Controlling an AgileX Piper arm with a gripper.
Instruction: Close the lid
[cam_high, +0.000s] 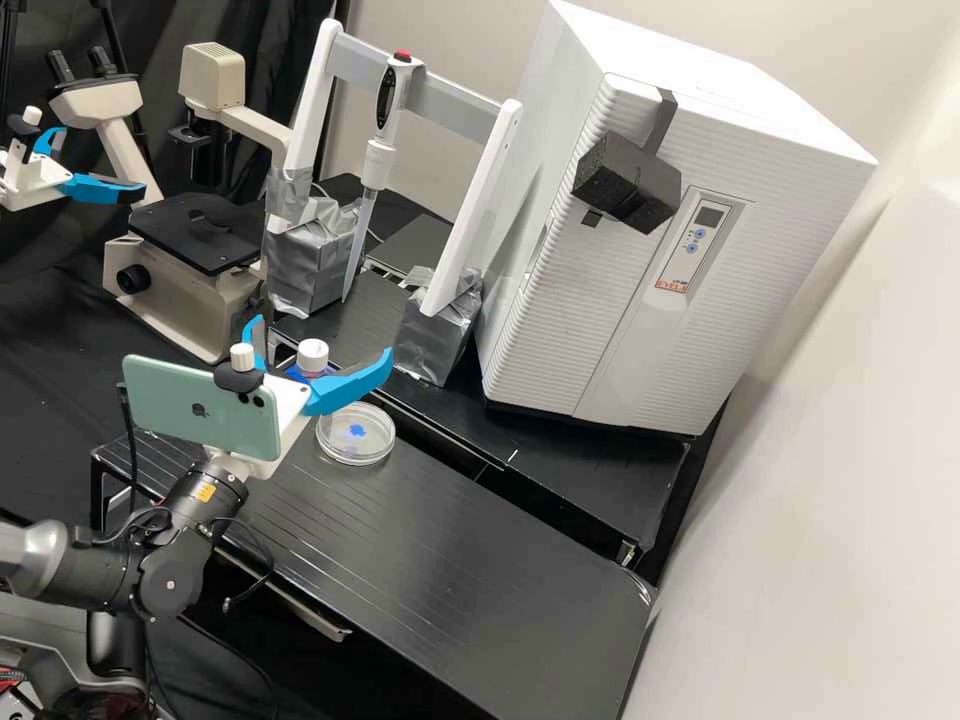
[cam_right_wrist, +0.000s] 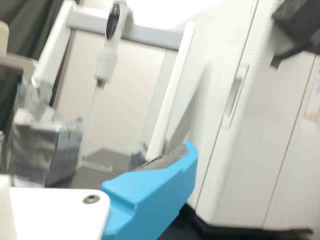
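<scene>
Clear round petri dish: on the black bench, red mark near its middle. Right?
Not quite: the high view shows a blue mark, not red. The clear round petri dish is on the black bench, as you say.

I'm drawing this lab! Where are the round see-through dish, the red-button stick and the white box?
Dish (cam_high: 375, 442): high view, on its clear bare part.
Stick (cam_high: 390, 128): high view, on its white handle.
Box (cam_high: 565, 310): high view, ribbed front.
</scene>
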